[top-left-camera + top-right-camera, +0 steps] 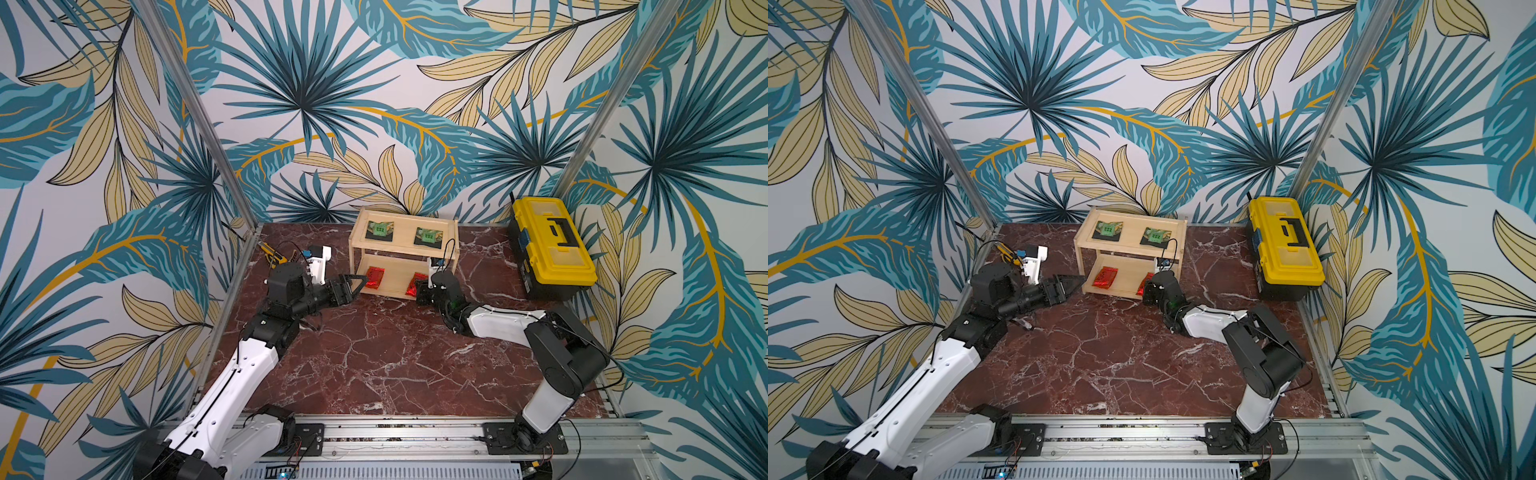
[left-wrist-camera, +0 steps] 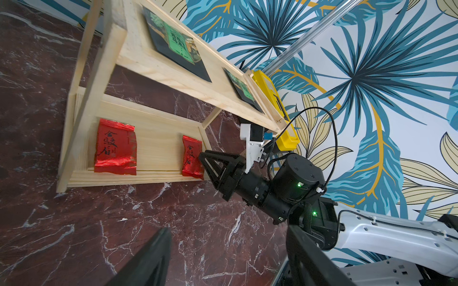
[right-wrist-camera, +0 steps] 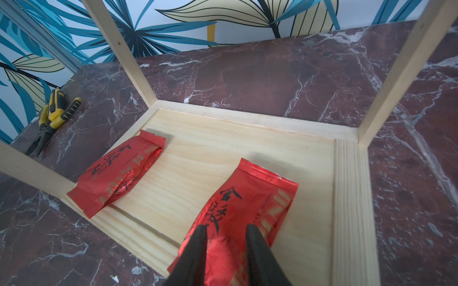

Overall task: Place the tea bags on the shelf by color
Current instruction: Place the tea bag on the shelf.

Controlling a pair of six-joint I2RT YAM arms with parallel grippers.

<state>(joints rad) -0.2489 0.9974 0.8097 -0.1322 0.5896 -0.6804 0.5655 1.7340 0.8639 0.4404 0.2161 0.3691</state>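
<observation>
Left gripper (image 1: pixel 357 281) hangs spread and empty beside the shelf (image 1: pixel 399 245). Both green bags ride its top tray, both reds its lower tier. Right gripper (image 3: pixel 226 231) straddles the right-hand red tea bag (image 3: pixel 250 198); clamped or released, I cannot tell. Best let go fully, then back out straight.

Left arm stretches forward and well up, its left gripper (image 1: pixel 360 281) with jaws spread apart, nothing between them. Right arm folds at the elbow, wrist bent, right gripper (image 3: pixel 226 231) jaws narrowly parted.
</observation>
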